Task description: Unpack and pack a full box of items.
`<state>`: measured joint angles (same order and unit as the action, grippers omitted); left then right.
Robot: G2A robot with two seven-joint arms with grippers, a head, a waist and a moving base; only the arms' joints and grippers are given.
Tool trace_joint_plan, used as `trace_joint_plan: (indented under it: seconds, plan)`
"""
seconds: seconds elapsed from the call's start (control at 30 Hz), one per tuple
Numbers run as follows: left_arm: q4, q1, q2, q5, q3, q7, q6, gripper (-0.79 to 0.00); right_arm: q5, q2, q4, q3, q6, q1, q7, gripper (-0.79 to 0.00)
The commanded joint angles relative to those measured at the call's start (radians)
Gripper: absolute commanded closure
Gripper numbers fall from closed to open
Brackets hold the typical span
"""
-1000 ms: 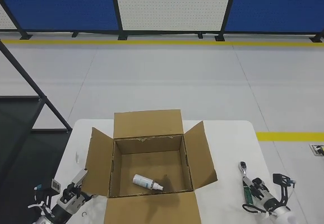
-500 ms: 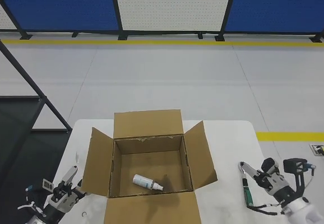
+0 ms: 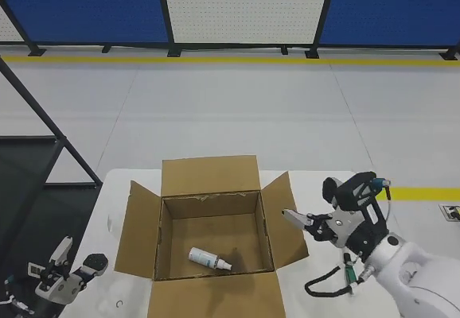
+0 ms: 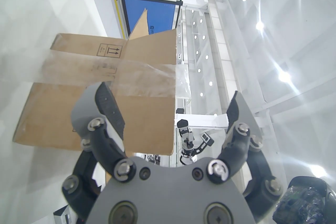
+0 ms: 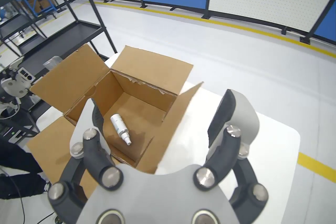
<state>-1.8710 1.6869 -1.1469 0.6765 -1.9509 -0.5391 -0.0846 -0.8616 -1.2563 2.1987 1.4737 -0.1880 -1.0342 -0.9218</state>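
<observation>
An open brown cardboard box [image 3: 211, 204] sits on a white table [image 3: 325, 187] with all four flaps folded outward. A small white spray bottle [image 3: 209, 259] lies on its side on the box floor, toward the near wall, and appears to be the only item left inside.

Over the past second the right gripper [image 3: 298, 221] has lifted from the tabletop to the right of the box and swung in toward it. It now hangs above the box's right flap, its fingers spread wide and holding nothing. A green-handled tool [image 3: 347, 272] lies on the table to the right of the box, under that arm.

The left gripper [image 4: 169, 92] has pulled back from the box's left flap and sits well to the left of the box, also wide open and empty.

The unpacking looks nearly finished, and the right arm seems to be lining up for the bottle.
</observation>
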Motion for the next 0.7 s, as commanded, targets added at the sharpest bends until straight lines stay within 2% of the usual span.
trace_joint_plan:
  seconds: [0.0, 0.07, 0.57, 0.67]
  plan:
    - [0.014, 0.001, 0.000, 0.019, -0.017, -0.003, -0.002, -0.785, 0.020, -0.004, -0.039, -0.083, 0.031, 0.104, -0.060, -0.785]
    - [0.025, -0.001, 0.000, 0.031, -0.030, -0.004, 0.001, -0.785, 0.021, -0.007, -0.064, -0.128, 0.057, 0.157, -0.106, -0.785]
    - [0.036, -0.006, 0.001, 0.040, -0.045, -0.004, 0.007, -0.785, 0.021, -0.007, -0.064, -0.128, 0.057, 0.157, -0.106, -0.785]
    - [0.032, -0.007, 0.001, 0.033, -0.040, -0.001, 0.013, -0.785, 0.027, -0.010, -0.086, -0.170, 0.025, 0.153, -0.052, -0.785]
